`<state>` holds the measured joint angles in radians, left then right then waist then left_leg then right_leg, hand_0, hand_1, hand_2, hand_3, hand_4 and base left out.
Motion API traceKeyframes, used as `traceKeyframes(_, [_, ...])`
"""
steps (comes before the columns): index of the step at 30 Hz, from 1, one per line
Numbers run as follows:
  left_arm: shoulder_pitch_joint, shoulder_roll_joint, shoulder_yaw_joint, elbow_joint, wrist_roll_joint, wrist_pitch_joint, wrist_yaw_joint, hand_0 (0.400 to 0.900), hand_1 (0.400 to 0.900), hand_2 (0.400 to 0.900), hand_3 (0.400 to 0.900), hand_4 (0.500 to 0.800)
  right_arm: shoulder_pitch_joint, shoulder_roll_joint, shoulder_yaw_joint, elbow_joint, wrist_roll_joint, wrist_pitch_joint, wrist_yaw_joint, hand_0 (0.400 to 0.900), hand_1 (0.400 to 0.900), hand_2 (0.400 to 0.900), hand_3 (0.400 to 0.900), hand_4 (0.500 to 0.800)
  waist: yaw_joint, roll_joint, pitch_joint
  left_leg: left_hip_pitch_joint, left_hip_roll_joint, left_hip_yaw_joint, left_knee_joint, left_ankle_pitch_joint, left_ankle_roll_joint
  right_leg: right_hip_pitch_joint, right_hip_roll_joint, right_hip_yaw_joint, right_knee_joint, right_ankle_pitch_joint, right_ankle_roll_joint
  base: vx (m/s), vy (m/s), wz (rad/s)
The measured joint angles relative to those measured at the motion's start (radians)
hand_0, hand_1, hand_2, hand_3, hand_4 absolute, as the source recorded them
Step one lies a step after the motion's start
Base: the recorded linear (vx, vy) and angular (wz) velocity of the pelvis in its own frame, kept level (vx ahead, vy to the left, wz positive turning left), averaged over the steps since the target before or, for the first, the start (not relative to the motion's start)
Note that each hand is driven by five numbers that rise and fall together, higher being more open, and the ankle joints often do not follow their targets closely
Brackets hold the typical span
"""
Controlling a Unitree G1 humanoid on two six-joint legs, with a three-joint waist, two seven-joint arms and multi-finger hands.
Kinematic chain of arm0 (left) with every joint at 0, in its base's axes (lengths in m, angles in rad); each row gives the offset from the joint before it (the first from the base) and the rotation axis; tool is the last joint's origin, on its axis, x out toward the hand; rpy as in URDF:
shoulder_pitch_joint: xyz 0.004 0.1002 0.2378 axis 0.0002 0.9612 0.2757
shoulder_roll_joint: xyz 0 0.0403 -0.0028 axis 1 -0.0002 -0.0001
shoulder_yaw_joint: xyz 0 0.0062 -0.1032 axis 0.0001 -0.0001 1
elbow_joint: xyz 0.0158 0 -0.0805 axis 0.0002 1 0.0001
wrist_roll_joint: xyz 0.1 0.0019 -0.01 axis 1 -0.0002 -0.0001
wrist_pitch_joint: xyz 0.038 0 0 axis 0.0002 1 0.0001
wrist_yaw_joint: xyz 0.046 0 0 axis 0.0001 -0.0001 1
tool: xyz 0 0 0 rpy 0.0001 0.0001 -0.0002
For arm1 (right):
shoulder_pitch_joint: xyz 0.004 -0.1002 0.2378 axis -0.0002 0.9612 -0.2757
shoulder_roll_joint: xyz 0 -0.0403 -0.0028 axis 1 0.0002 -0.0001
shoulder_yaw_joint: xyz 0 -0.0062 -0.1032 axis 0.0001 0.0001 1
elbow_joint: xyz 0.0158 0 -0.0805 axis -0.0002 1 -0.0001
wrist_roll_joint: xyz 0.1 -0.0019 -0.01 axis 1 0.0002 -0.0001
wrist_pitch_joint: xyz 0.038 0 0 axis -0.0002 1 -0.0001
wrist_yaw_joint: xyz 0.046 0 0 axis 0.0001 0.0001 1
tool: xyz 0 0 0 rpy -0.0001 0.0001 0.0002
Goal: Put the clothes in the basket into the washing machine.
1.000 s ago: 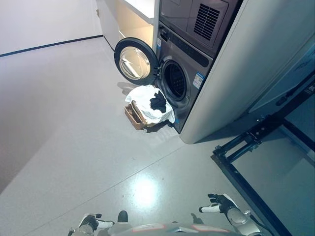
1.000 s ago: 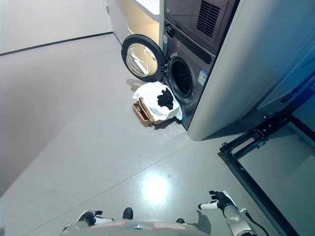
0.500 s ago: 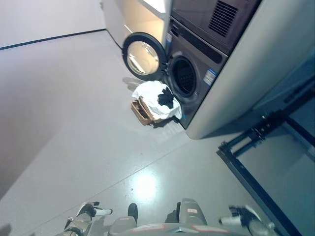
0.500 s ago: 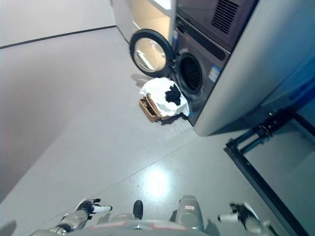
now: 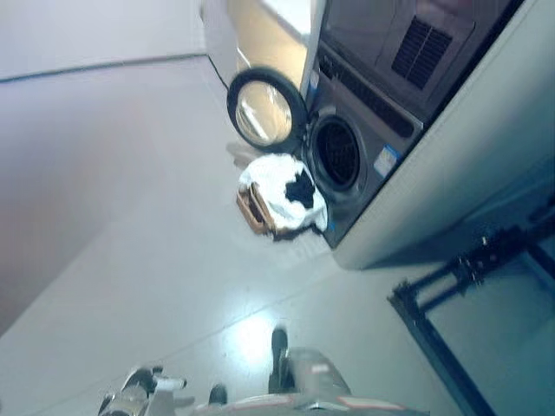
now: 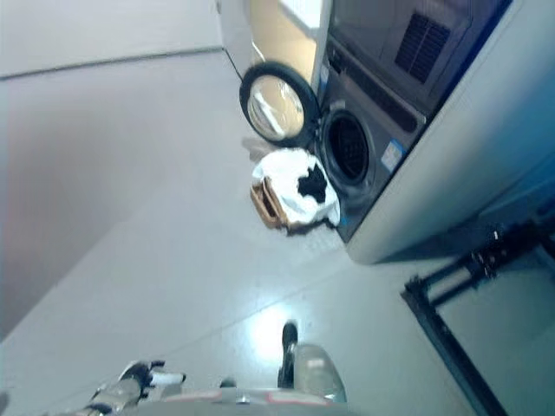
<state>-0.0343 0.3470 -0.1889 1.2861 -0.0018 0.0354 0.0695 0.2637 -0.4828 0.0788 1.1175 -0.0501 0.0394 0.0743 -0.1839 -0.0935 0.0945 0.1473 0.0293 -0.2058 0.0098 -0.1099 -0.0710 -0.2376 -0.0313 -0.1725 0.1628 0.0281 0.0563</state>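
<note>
Approaching: basket [image 5: 253,211] w/ clothes [image 5: 284,196] sat on floor, touching washer [image 5: 360,152], door [image 5: 263,109] open. Left hand [image 5: 140,387] low, empty, fingers relaxed; right hand unseen. Next, prob.: close in, grab clothes.

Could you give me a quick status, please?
Left hand low, empty. Brown basket of white and black clothes untouched beside the open grey washing machine. Nothing between.
</note>
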Motion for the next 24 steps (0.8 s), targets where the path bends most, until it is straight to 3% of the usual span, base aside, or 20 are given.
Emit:
traceKeyframes(1, [0.011,-0.009,0.000,0.003,0.000,-0.002,-0.002,0.900,0.900,0.900,0.900,0.800,-0.004,-0.015,0.000,-0.003,0.001,-0.006,0.001,0.900,0.900,0.900,0.900,0.800,0.007,0.027,-0.021,-0.009,0.020,0.008,0.101,-0.080,-0.014,0.013,0.036,-0.009,-0.022,-0.001,-0.011,0.38,-0.188,-0.01])
traceKeyframes(2, [0.010,-0.014,0.000,0.004,0.000,-0.001,-0.001,0.900,0.900,0.900,0.900,0.800,-0.009,-0.022,0.002,-0.005,0.002,-0.017,0.000,0.900,0.900,0.900,0.900,0.800,0.005,0.042,-0.031,-0.023,0.027,0.003,0.189,-0.123,-0.028,0.034,0.057,-0.020,-0.035,-0.001,-0.045,0.50,-0.269,-0.12])
traceKeyframes(3, [0.008,-0.017,0.001,0.003,-0.002,-0.002,0.002,0.900,0.900,0.900,0.900,0.800,-0.018,-0.028,0.008,-0.015,0.011,-0.020,0.004,0.900,0.900,0.900,0.900,0.800,0.001,0.049,-0.037,-0.046,0.025,0.001,0.283,-0.139,-0.039,0.057,0.080,-0.026,-0.047,-0.020,-0.085,0.37,-0.198,-0.21])
traceKeyframes(4, [-0.002,-0.022,0.000,0.007,-0.010,-0.007,0.002,0.900,0.900,0.900,0.900,0.800,-0.024,-0.036,0.016,-0.019,0.018,-0.019,0.008,0.900,0.900,0.900,0.900,0.800,0.000,0.052,-0.040,-0.082,0.020,0.000,0.409,-0.159,-0.069,0.072,0.086,-0.024,-0.053,-0.024,-0.103,0.28,-0.168,-0.33])
traceKeyframes(5, [-0.009,-0.034,0.002,0.005,-0.018,-0.014,0.002,0.900,0.900,0.900,0.900,0.800,-0.032,-0.055,0.018,-0.028,0.024,-0.025,0.014,0.900,0.900,0.900,0.900,0.800,0.008,0.069,-0.043,-0.127,0.018,-0.004,0.580,-0.161,-0.078,0.086,0.104,-0.015,-0.061,-0.025,-0.128,0.31,-0.237,-0.67])
traceKeyframes(7, [-0.015,-0.045,0.002,0.002,-0.024,-0.017,0.006,0.900,0.900,0.900,0.900,0.800,-0.042,-0.076,0.020,-0.071,0.037,-0.028,0.023,0.900,0.900,0.900,0.900,0.800,0.014,0.072,-0.040,-0.182,-0.008,-0.022,0.742,-0.081,-0.132,0.116,0.126,0.012,-0.057,-0.041,-0.165,0.30,-0.280,-0.85])
traceKeyframes(8, [-0.029,-0.044,0.004,-0.008,-0.040,-0.019,0.013,0.900,0.900,0.900,0.900,0.800,-0.045,-0.086,0.039,-0.087,0.040,-0.028,0.025,0.900,0.900,0.900,0.900,0.800,0.047,0.049,-0.028,-0.217,-0.023,0.005,0.808,-0.057,-0.109,0.132,0.122,0.063,-0.057,-0.044,-0.192,0.17,-0.147,-0.64])
traceKeyframes(9, [-0.042,-0.041,0.003,-0.020,-0.044,-0.027,0.017,0.900,0.900,0.900,0.900,0.800,-0.048,-0.092,0.053,-0.106,0.040,-0.036,0.027,0.900,0.900,0.900,0.900,0.800,0.075,0.023,-0.012,-0.252,-0.039,0.050,0.833,-0.046,-0.089,0.135,0.113,0.085,-0.062,-0.027,-0.175,0.28,-0.121,-0.64])
traceKeyframes(10, [-0.049,-0.036,0.007,-0.021,-0.049,-0.039,0.017,0.900,0.900,0.900,0.900,0.800,-0.055,-0.099,0.054,-0.110,0.042,-0.044,0.030,0.900,0.900,0.900,0.900,0.800,0.080,0.012,-0.001,-0.319,-0.052,0.058,0.855,-0.045,-0.085,0.152,0.111,0.098,-0.067,-0.047,-0.195,0.42,-0.143,-0.73])
traceKeyframes(12, [-0.080,-0.012,0.010,-0.047,-0.062,-0.042,0.018,0.900,0.900,0.900,0.900,0.800,-0.064,-0.101,0.054,-0.114,0.051,-0.045,0.040,0.900,0.900,0.900,0.900,0.800,0.115,-0.047,0.049,-0.395,-0.043,0.136,0.694,-0.044,-0.044,0.180,0.088,0.145,-0.080,-0.050,-0.198,0.34,-0.041,-0.47])
traceKeyframes(13, [-0.086,-0.004,0.010,-0.049,-0.066,-0.041,0.019,0.900,0.900,0.900,0.900,0.800,-0.067,-0.108,0.051,-0.108,0.051,-0.046,0.039,0.900,0.900,0.900,0.900,0.800,0.128,-0.058,0.071,-0.422,-0.020,0.175,0.590,-0.024,-0.030,0.194,0.089,0.151,-0.094,-0.048,-0.198,0.43,0.082,-0.45])
traceKeyframes(15, [-0.071,0.000,0.006,-0.045,-0.076,-0.036,0.025,0.900,0.900,0.900,0.900,0.800,-0.063,-0.112,0.060,-0.141,0.048,-0.036,0.025,0.900,0.900,0.900,0.900,0.800,0.135,-0.026,0.091,-0.484,0.048,0.191,0.429,0.034,-0.039,0.232,0.117,0.126,-0.122,-0.054,-0.194,0.48,0.102,-0.41])
traceKeyframes(17, [-0.074,0.002,0.011,-0.033,-0.077,-0.035,0.035,0.900,0.900,0.900,0.900,0.800,-0.047,-0.093,0.057,-0.144,0.037,-0.033,0.007,0.900,0.900,0.900,0.900,0.800,0.151,-0.005,0.105,-0.463,0.098,0.214,0.133,0.126,-0.068,0.254,0.154,0.131,-0.155,-0.053,-0.200,0.42,0.082,-0.30])
traceKeyframes(20, [-0.073,-0.008,0.011,-0.017,-0.077,-0.033,0.038,0.900,0.900,0.900,0.900,0.800,-0.051,-0.052,0.066,-0.105,0.026,-0.031,0.004,0.900,0.900,0.900,0.900,0.800,0.162,0.011,0.121,-0.432,0.093,0.224,-0.005,0.182,-0.067,0.304,0.159,0.159,-0.174,-0.058,-0.195,0.39,0.117,-0.34])
traceKeyframes(22, [-0.062,-0.011,0.011,0.002,-0.075,-0.024,0.045,0.900,0.900,0.900,0.900,0.800,-0.078,-0.026,0.086,-0.058,0.019,-0.022,-0.007,0.900,0.900,0.900,0.900,0.800,0.162,0.022,0.118,-0.398,0.091,0.254,-0.008,0.209,-0.049,0.364,0.150,0.185,-0.201,-0.092,-0.175,0.45,0.194,-0.66])
traceKeyframes(24, [-0.038,-0.022,0.011,0.004,-0.075,-0.015,0.045,0.900,0.900,0.900,0.900,0.800,-0.102,-0.014,0.097,-0.021,0.009,-0.019,-0.010,0.900,0.900,0.900,0.900,0.800,0.171,0.038,0.095,-0.355,0.090,0.243,-0.036,0.259,-0.039,0.396,0.136,0.232,-0.192,-0.131,-0.140,0.37,0.209,-0.49])
